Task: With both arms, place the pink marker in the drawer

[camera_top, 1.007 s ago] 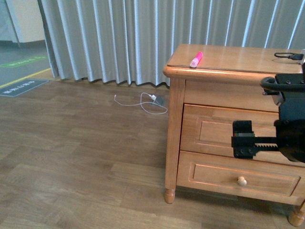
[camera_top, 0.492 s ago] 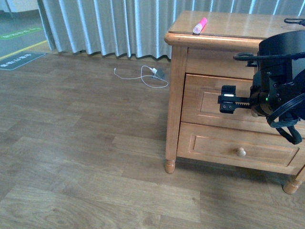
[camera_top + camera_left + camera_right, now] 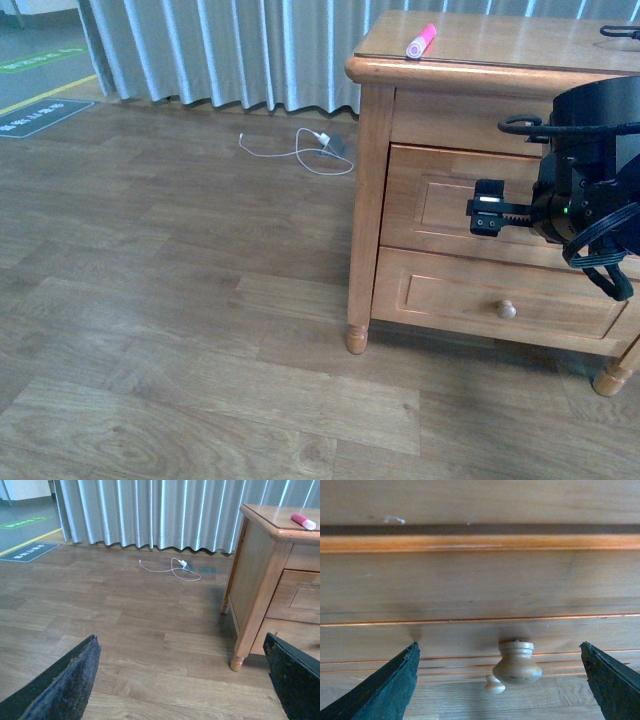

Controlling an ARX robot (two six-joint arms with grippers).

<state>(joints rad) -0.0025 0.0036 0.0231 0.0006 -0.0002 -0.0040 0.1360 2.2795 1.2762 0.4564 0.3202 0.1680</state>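
Pink marker (image 3: 419, 40) to drawer (image 3: 445, 205): opening stage, nothing yet accomplished. The right gripper (image 3: 487, 208) is held level in front of the upper drawer front, jaws spread wide with nothing between them. In the right wrist view the two dark fingers (image 3: 385, 690) flank the round pale knob (image 3: 516, 664), which lies between them and apart from both, so no grip is made. A smaller second knob (image 3: 494, 685), judged to be that of the lower drawer (image 3: 470, 295), shows beyond it.

The left gripper (image 3: 180, 637) hangs well away from the dresser, jaws likewise spread and empty, looking over the wood-patterned floor (image 3: 125, 630) towards the dresser's side.

The drawer front sits flush with the frame, so it reads as closed. The marker lies on the dresser top (image 3: 500, 45), near its front left corner, paler cap end towards the front edge, well apart from both grippers.

Remaining, by judgement: close on the knob, pull the drawer out, lift the marker with the free arm, and set it inside.

A white cable (image 3: 300, 150) lies coiled on the floor before the grey curtain (image 3: 220, 50).

Writing: a dark floor sign (image 3: 40, 115) carries pale characters, and a green strip (image 3: 40, 62) lies beyond it. Both are too small to read. No brand or label is legible on the marker, dresser or grippers.
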